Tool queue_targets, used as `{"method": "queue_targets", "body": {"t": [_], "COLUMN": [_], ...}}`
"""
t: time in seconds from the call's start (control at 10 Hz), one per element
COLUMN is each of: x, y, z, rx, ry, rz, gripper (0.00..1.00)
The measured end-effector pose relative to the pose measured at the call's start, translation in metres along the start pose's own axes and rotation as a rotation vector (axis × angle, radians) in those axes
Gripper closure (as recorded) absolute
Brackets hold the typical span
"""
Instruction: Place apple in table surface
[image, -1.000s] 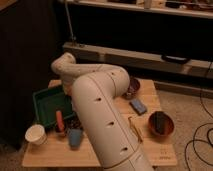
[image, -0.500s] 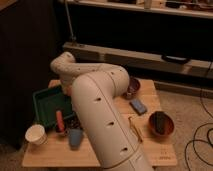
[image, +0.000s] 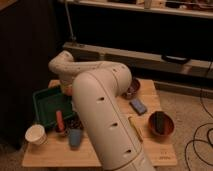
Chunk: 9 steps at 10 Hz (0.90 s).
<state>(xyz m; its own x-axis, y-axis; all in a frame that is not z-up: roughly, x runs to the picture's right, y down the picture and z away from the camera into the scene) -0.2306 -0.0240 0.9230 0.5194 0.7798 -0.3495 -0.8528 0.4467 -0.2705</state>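
My white arm (image: 102, 115) fills the middle of the camera view and bends left, then down over the tan wooden table surface (image: 150, 145). My gripper (image: 68, 91) hangs at the end of that bend, over the back part of the green tray, largely hidden by my arm. A small orange-yellow patch that looks like the apple (image: 65, 90) shows right at the gripper. I cannot tell whether it is held or resting.
The green tray (image: 47, 105) sits at the table's left. A long orange-red carrot-like object (image: 59, 121), a blue cup (image: 74, 137) and a white cup (image: 36, 134) stand in front of it. A brown bowl (image: 161, 124), a blue block (image: 138, 106), a purple bowl (image: 131, 89) and a yellow strip (image: 131, 128) lie at the right.
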Motion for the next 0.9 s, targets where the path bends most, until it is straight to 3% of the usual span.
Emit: {"method": "queue_targets", "body": {"t": [0.2,0.4,0.7,0.9], "x": [0.002,0.02,0.056,0.067], "y": [0.004,-0.003,-0.025,-0.025], "z": [-0.028,-0.054,-0.075,-0.089], "rx": [0.004,-0.005,-0.077,-0.101], "ry": [-0.028,-0.064,-0.123,-0.155], "rz": [0.002,0.016,0.06,0.076], "gripper": [1.0,1.0,1.0,1.0]}}
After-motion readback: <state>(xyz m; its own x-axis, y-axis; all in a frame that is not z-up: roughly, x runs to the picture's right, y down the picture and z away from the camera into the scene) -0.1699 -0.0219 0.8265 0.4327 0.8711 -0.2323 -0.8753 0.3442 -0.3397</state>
